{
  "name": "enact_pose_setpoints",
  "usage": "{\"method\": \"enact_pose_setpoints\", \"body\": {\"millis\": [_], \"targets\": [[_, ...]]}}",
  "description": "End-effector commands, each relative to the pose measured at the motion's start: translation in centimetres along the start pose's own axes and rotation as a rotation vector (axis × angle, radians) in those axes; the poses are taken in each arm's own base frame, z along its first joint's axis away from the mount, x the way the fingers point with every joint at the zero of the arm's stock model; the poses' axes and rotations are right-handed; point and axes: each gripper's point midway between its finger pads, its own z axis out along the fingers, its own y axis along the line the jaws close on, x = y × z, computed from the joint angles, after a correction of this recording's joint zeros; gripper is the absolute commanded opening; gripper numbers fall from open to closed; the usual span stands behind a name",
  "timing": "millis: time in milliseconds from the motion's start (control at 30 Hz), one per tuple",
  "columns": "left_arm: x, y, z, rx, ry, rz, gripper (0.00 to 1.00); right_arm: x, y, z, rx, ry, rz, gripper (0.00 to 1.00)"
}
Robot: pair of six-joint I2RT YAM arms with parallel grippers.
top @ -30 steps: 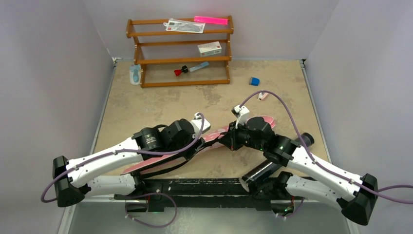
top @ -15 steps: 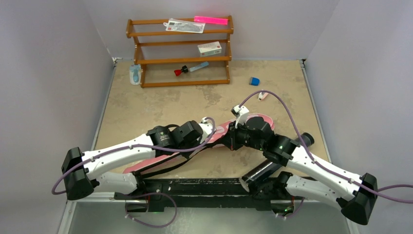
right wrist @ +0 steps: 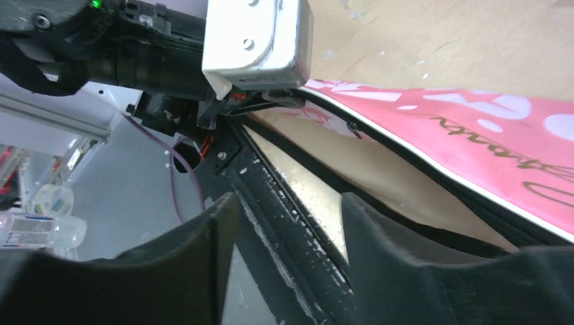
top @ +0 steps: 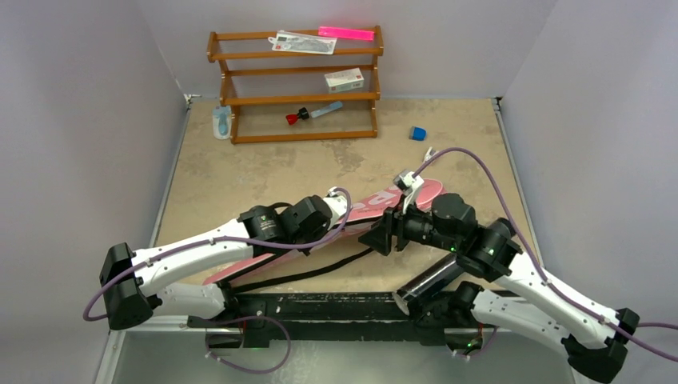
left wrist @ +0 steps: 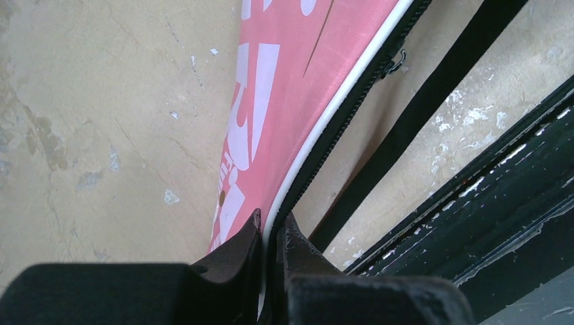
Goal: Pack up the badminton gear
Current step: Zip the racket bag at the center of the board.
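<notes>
Mottled beige tabletop (top: 264,168) carries the pink racket bag (left wrist: 284,88), lying diagonally near the arm bases. The left gripper (left wrist: 271,227) pinches its zippered edge; the right gripper (right wrist: 288,210) hangs unclenched and empty beside it. Best, I judge: brace that edge while the right takes the zipper pull (left wrist: 396,61).

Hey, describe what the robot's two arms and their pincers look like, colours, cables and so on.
The left arm and right arm have white shells with round black joints and black bases. A purple cable loops along each. The left pincer and right pincer are matte black. A small green light glows on the right arm.
</notes>
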Motion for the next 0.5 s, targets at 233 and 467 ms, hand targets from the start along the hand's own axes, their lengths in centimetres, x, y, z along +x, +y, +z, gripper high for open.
{"method": "enact_pose_setpoints", "body": {"millis": [233,467], "targets": [[-4.1,0.2,-1.0,-0.009,-0.151,-0.104,0.0,-2.3,-6.2,-2.1,0.531,-0.153,0.538,0.9],[-4.6,-0.3,0.0,0.0,-0.18,-0.14,0.0,-0.2,-9.9,-4.0,0.722,-0.289,0.787,0.83]]}}
